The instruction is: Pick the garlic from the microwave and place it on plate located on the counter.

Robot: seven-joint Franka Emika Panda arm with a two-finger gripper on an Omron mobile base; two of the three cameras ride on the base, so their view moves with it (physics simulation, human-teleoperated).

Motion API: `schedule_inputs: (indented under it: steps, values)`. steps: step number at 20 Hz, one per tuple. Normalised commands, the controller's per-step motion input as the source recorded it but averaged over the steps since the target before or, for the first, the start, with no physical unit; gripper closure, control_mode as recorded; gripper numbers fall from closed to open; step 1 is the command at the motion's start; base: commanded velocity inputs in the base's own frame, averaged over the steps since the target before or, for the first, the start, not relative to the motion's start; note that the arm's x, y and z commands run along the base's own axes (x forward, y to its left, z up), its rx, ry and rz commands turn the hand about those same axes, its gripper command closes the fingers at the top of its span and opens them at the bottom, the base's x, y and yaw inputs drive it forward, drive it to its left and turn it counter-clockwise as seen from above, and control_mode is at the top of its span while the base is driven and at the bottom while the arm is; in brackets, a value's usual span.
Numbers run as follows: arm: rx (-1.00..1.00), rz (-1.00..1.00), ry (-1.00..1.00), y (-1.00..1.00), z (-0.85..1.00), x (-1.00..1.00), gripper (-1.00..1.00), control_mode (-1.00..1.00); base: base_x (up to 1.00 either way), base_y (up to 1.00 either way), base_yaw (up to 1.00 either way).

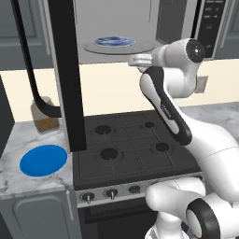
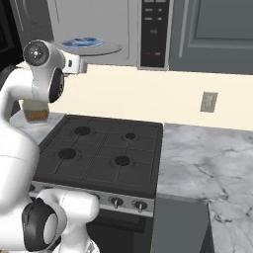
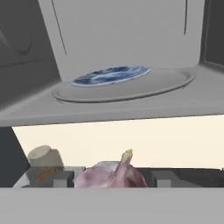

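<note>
Just outside the microwave [image 1: 116,28] mouth, the garlic [image 3: 111,176] sat clamped between the fingers [image 3: 61,178], so the carry called for a steady grip, clearing the open door [image 1: 70,74], then lowering over the blue plate [image 1: 43,160] on the surface [image 1: 14,154].

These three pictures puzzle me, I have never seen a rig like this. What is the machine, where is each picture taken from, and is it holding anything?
The machine is a white robot arm in a rendered kitchen. Two pictures come from cameras behind it, on its left and right, looking over a black stovetop. The third looks out from the hand itself.

Above the stove hangs an open microwave, with a small patterned plate on its glass turntable. The gripper sits just outside and below the cavity, its jaws closed on the garlic, a pinkish bulb.

On the marbled counter left of the stove lie a plain blue plate and a jar.
</note>
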Motion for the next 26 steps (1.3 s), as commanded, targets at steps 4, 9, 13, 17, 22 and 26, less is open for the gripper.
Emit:
schedule_inputs:
  steps: [4, 9, 13, 17, 22, 26]
  values:
    - [-0.06, 0.01, 0.24, 0.05, -0.41, -0.11, 1.0, -1.0, 0.0, 0.0, 0.0]
    - [-0.09, 0.14, 0.17, 0.36, -0.55, 0.0, 1.0, -1.0, 0.0, 0.0, 0.0]
    - [-0.1, 0.26, 0.1, 0.43, -0.77, 0.0, 1.0, -1.0, 0.0, 0.0, 0.0]
    - [-0.08, 0.3, 0.1, 0.3, -0.88, 0.0, 1.0, -1.0, 0.0, 0.0, 0.0]
    - [-0.09, 0.25, 0.11, 0.44, -0.88, 0.0, 1.0, -1.0, 0.0, 0.0, 0.0]
    - [-0.1, 0.24, 0.11, 0.47, -0.8, 0.0, 1.0, -1.0, 0.0, 0.0, 0.0]
